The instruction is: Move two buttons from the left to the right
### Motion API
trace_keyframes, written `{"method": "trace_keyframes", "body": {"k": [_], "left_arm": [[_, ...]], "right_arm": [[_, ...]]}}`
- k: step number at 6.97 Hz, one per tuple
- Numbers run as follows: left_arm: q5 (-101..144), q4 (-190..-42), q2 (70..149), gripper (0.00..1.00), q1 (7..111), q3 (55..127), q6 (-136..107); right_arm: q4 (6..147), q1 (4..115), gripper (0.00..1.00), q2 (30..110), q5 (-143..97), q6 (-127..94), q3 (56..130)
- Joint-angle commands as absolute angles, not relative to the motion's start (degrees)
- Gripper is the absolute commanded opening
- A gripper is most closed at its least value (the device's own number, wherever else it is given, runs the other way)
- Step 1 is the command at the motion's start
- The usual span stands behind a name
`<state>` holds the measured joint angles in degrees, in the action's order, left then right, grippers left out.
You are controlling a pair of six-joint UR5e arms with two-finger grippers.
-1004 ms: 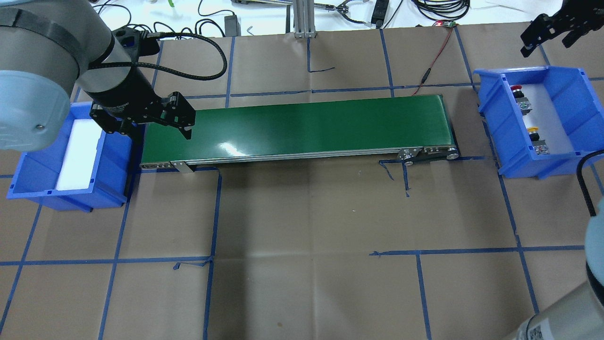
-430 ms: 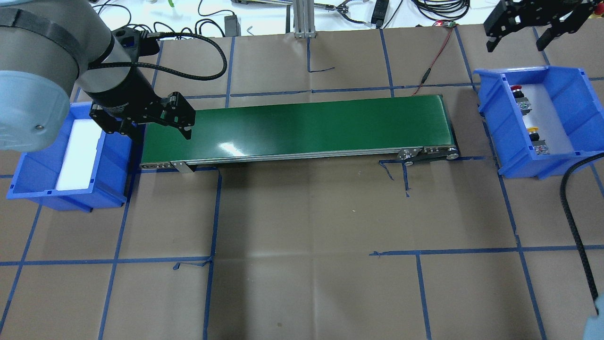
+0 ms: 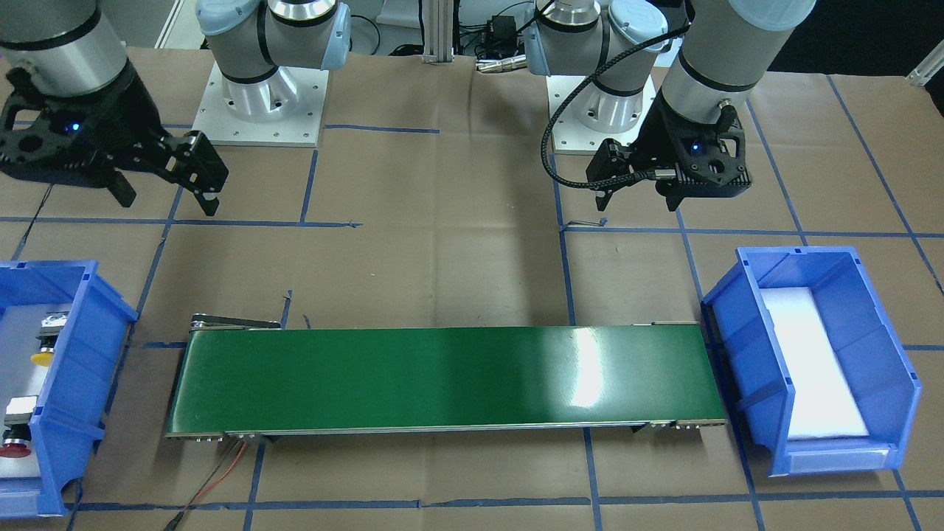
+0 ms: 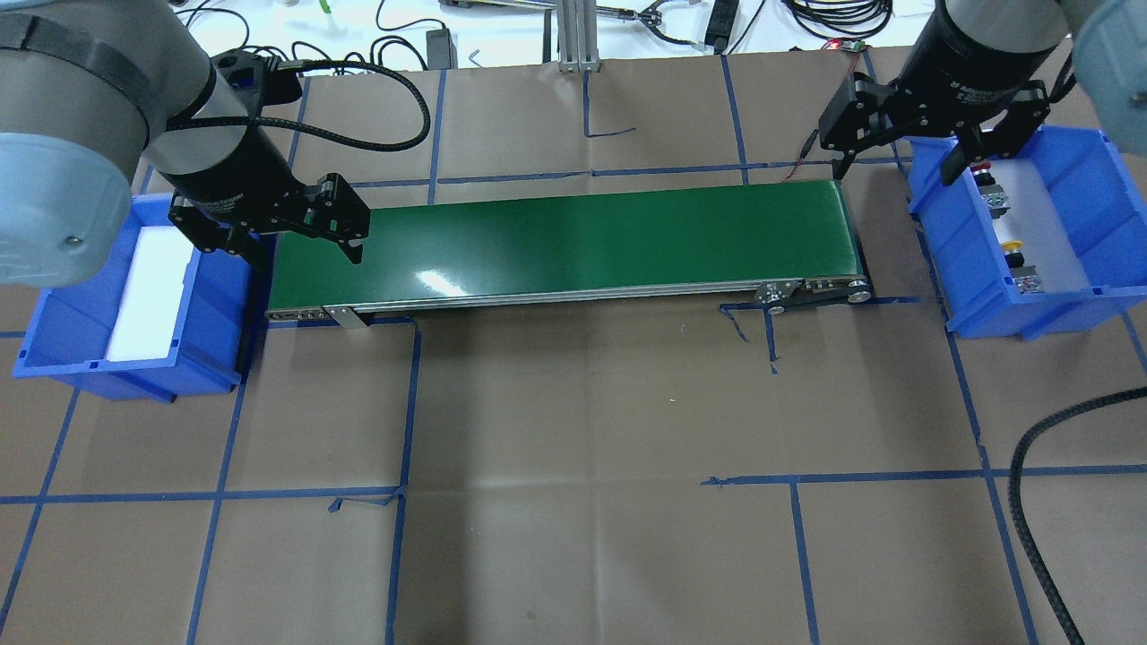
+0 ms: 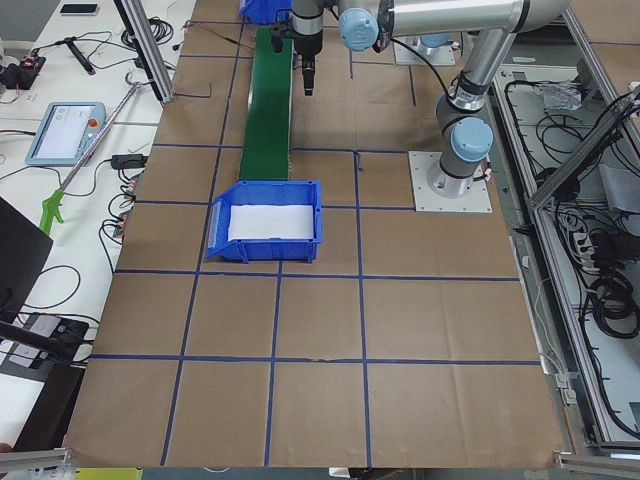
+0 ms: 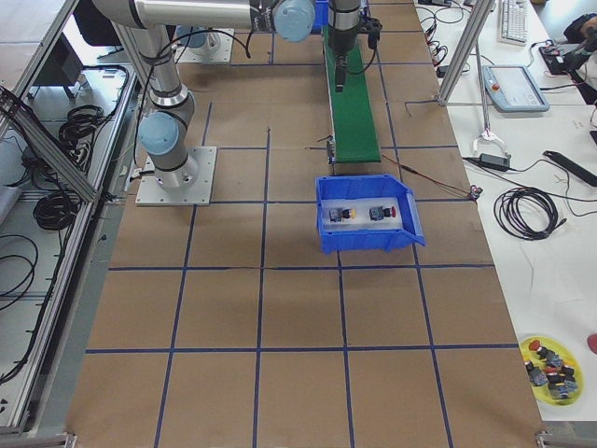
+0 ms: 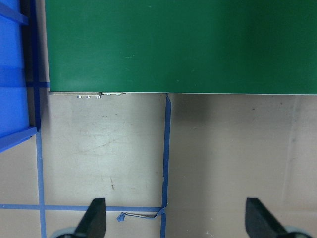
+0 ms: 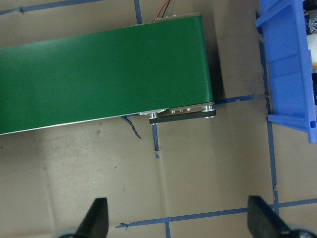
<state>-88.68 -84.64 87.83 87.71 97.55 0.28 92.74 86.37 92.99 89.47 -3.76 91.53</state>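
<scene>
right gripper (image 4: 896, 173), change: was up in the far right corner of the overhead view a moment ago. It's now higher above the table and further in, over the gap between the belt's (image 4: 573, 237) right end and the right bin (image 4: 1071, 157).
right arm cable (image 4: 1018, 475), change: the loop has shifted and now curves in at the overhead view's lower right.
left gripper (image 4: 305, 253), no change: same spot over the belt's left end, just beside the left bin (image 4: 54, 336).
buttons, no change: the red-cap button (image 4: 992, 193) and yellow-cap button (image 4: 1013, 247) sit where they did. Both are in the right bin on its white liner, apart from each other, the red one further from the robot.
right fingers: spread wide, nothing between them. The wrist view shows both tips (image 8: 99, 220) over bare brown paper.
left fingers: spread wide, nothing held. The wrist view shows paper and blue tape between the tips (image 7: 95, 220).
left bin: only its white liner (image 4: 148, 287) shows inside.
hidden, overhead: one right finger overlaps the red cap's edge.
hidden, front view: the right bin is cut off by the frame edge.
hidden, right wrist view: catches only the bin's near wall, with the buttons as slivers at the frame edge.
hidden, side views: both grippers are too small to judge.
</scene>
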Motion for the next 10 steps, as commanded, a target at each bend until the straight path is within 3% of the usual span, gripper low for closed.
{"method": "trace_keyframes", "body": {"k": [1,10], "left_arm": [[-88.6,-84.6,87.9,1.00,87.7,97.4,0.4],[-88.6,-84.6,87.5,1.00,87.7,97.6,0.4]], "right_arm": [[92.2,88.4,1.00,94.7,89.3,-3.9,93.1],[92.1,89.6,1.00,92.6,91.0,-2.7,92.9]]}}
